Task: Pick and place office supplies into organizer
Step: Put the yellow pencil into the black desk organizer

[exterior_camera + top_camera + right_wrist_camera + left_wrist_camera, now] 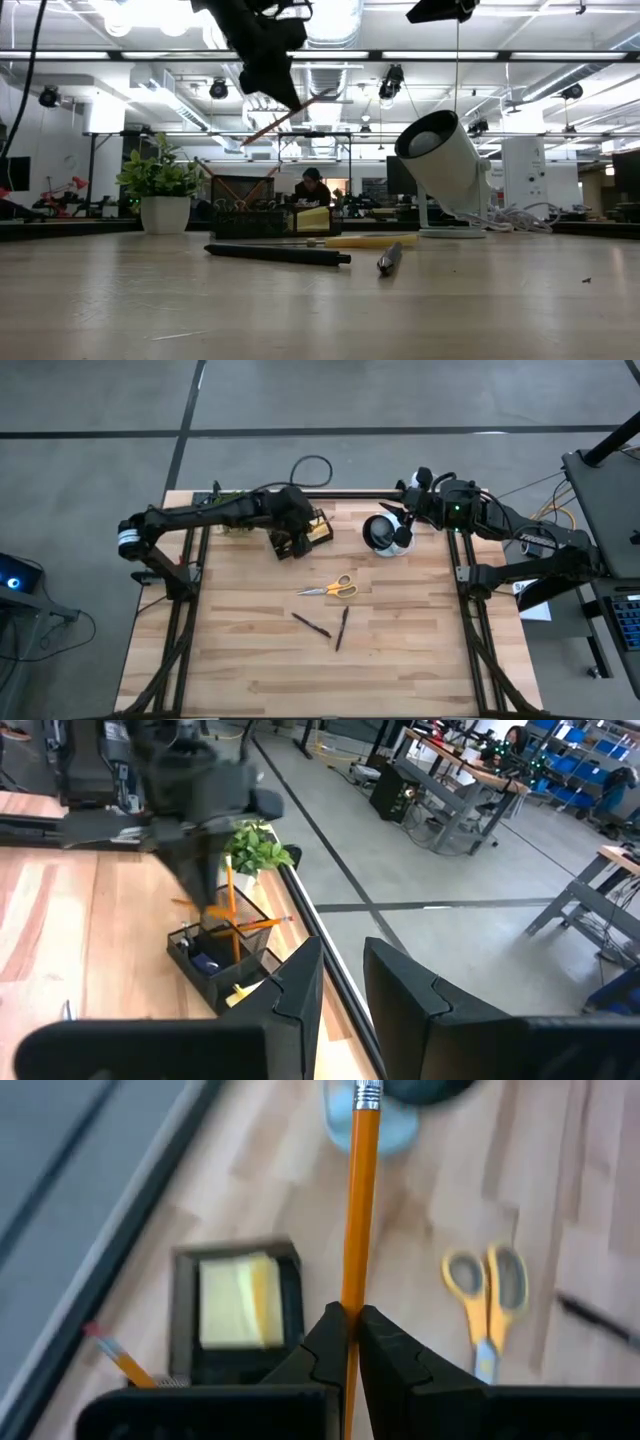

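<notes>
Desk: light wood boards; it carries all the things.
Left arm: it reaches over the far left part of the desk; its left gripper is above the organizer.
Right arm: at the far right side; the right gripper is above the white cup, which is tilted and stands on the desk.
Organizer: black tray near the far edge, just under the left jaws; a yellow sticky-note block lies in one compartment, and pencils lean in another.
Scissors: yellow handles, flat on the desk, apart from both jaws.
Pens: two dark ones, nearer than the scissors.
Pencil: orange, pinched between the closed left jaws.
Writing: none can be read.
</notes>
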Controlling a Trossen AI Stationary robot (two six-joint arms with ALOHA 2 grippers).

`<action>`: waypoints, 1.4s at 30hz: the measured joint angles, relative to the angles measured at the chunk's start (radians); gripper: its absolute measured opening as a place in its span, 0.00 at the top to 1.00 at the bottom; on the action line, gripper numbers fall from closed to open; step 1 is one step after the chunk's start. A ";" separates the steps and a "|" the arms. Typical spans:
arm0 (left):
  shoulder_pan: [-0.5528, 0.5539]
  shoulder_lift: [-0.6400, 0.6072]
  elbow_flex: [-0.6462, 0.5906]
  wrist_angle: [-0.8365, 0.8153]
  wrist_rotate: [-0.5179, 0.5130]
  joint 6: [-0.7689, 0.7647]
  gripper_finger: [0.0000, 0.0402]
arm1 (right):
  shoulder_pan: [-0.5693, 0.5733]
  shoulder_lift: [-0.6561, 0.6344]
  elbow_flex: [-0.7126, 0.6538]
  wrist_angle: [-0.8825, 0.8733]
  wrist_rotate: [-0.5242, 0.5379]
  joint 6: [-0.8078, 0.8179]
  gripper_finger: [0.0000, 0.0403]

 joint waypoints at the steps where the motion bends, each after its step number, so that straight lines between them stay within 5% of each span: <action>1: 0.007 -0.006 0.000 0.026 -0.003 -0.005 1.00 | 0.000 -0.002 0.000 0.000 0.000 0.001 0.84; 10: 0.079 -0.049 -0.055 0.199 -0.085 -0.020 1.00 | 0.000 -0.020 0.000 -0.001 0.000 0.014 0.84; 21: 0.134 -0.145 -0.272 0.458 -0.173 -0.077 0.99 | 0.000 -0.030 0.000 -0.001 0.000 0.014 0.84; 42: 0.140 -0.301 -0.381 0.494 -0.165 -0.087 1.00 | 0.000 -0.030 0.000 0.000 0.024 0.021 0.84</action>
